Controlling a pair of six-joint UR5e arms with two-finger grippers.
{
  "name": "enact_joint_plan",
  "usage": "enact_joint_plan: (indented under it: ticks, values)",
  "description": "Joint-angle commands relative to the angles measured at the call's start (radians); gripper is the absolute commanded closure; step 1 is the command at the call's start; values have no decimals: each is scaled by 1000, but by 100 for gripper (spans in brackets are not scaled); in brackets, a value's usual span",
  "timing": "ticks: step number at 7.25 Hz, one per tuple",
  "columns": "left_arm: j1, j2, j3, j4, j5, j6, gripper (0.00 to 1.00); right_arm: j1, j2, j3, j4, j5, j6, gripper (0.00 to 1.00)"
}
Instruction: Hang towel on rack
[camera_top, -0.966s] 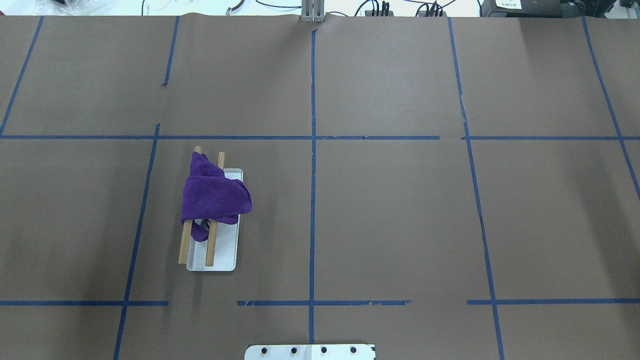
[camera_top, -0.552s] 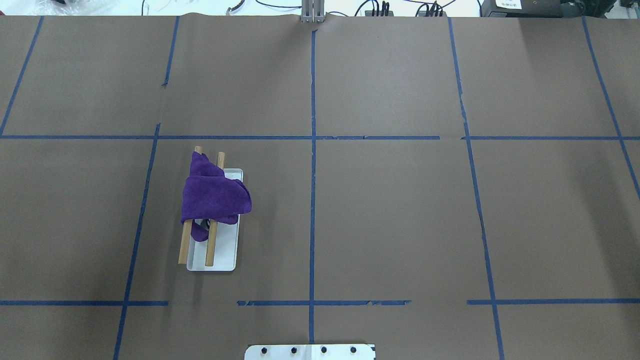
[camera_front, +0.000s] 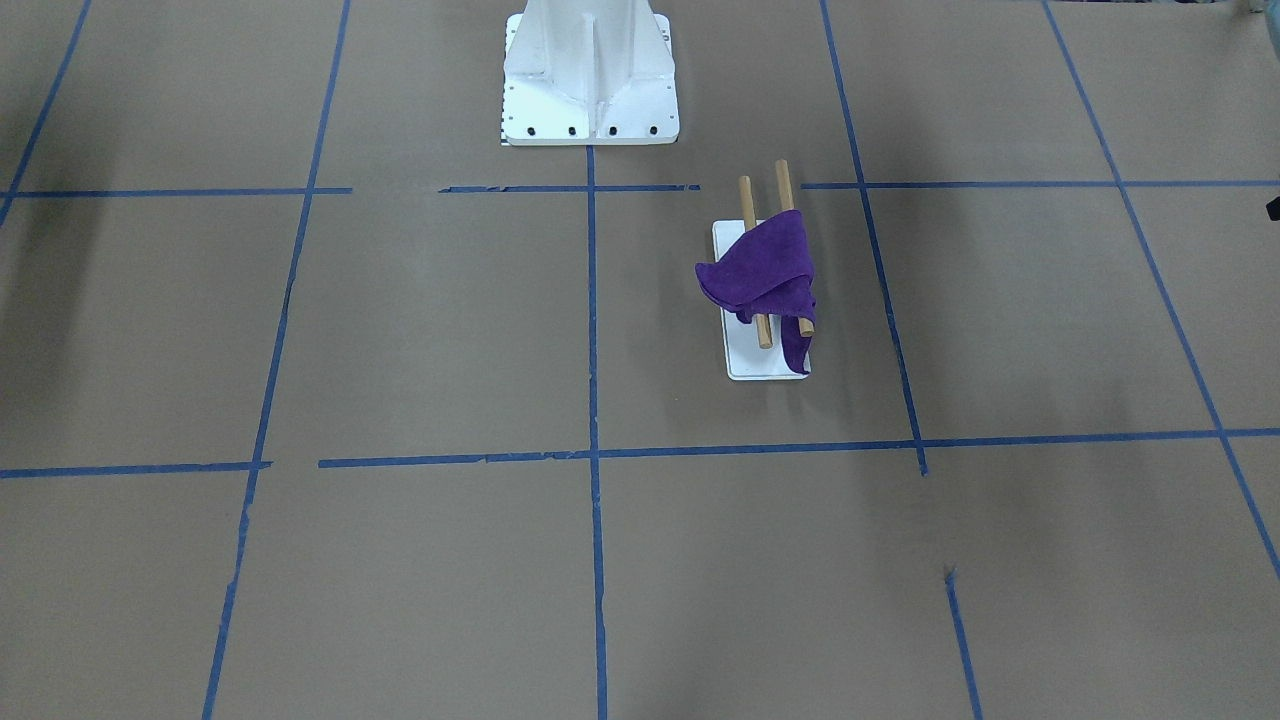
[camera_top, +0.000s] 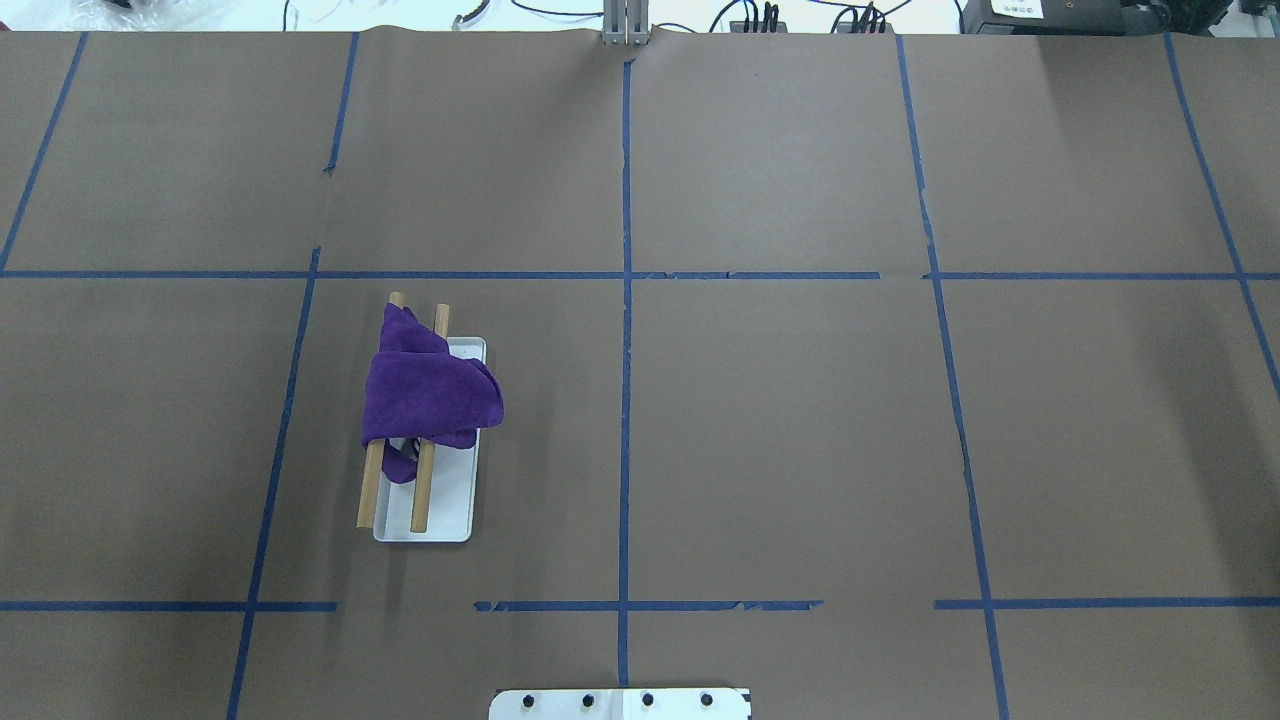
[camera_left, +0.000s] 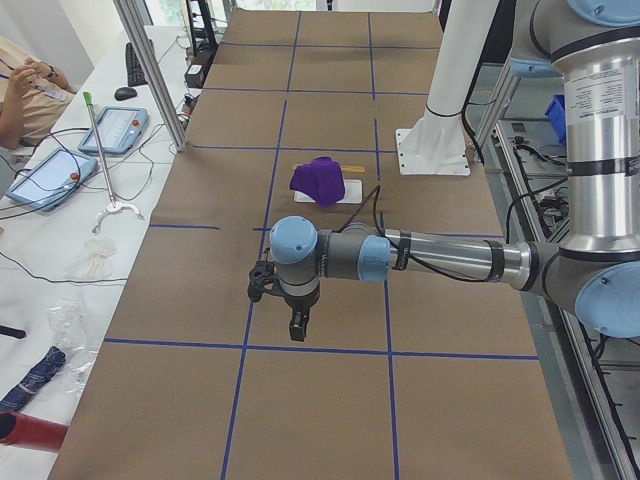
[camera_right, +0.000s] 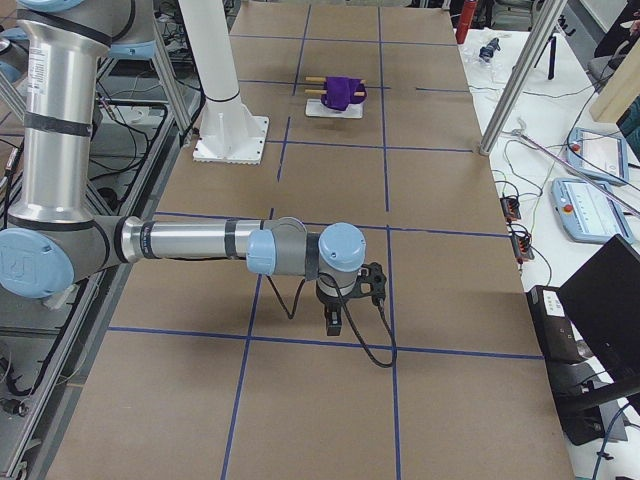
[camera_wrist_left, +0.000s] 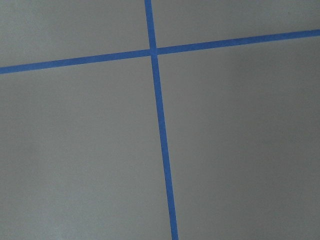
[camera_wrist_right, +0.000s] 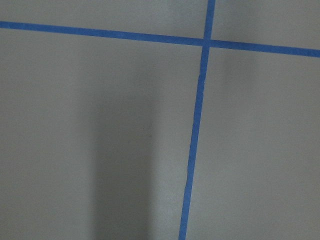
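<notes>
A purple towel (camera_top: 430, 395) lies draped and bunched over both wooden dowels (camera_top: 419, 500) of the rack, whose white base (camera_top: 450, 512) stands on the table's left half. The towel (camera_front: 760, 268) and rack base (camera_front: 766, 366) also show in the front view. One corner of the towel hangs down between the dowels. My left gripper (camera_left: 298, 326) points down over the table, far from the rack, near its left end. My right gripper (camera_right: 333, 322) points down near the right end. I cannot tell whether either is open or shut. Both wrist views show only brown paper and blue tape.
The table is covered in brown paper with a grid of blue tape (camera_top: 626, 300). The white robot pedestal (camera_front: 590, 80) is bolted at the robot's edge. Operator desks with tablets (camera_left: 112, 128) and cables lie beyond the far edge.
</notes>
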Motion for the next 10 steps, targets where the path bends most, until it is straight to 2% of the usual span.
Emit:
enact_joint_plan:
  ticks: [1, 2, 4, 6, 8, 10]
  values:
    - [2, 8, 4, -39, -19, -1, 0, -40, 4, 1, 2, -1, 0, 0]
    - [2, 10, 28, -48, -53, -1, 0, -40, 4, 5, 4, 2, -8, 0]
    - [0, 10, 7, -57, -79, -3, 0, -48, 33, -8, 1, 2, 0, 0]
    - [0, -29, 19, -65, -73, -4, 0, -48, 36, -2, 2, 34, -6, 0]
    - [-3, -39, 1, -61, -76, -3, 0, -48, 64, -48, 2, 37, -2, 0]
    - [-3, -55, -4, -60, -73, -4, 0, -45, 70, -26, 2, 36, 6, 0]
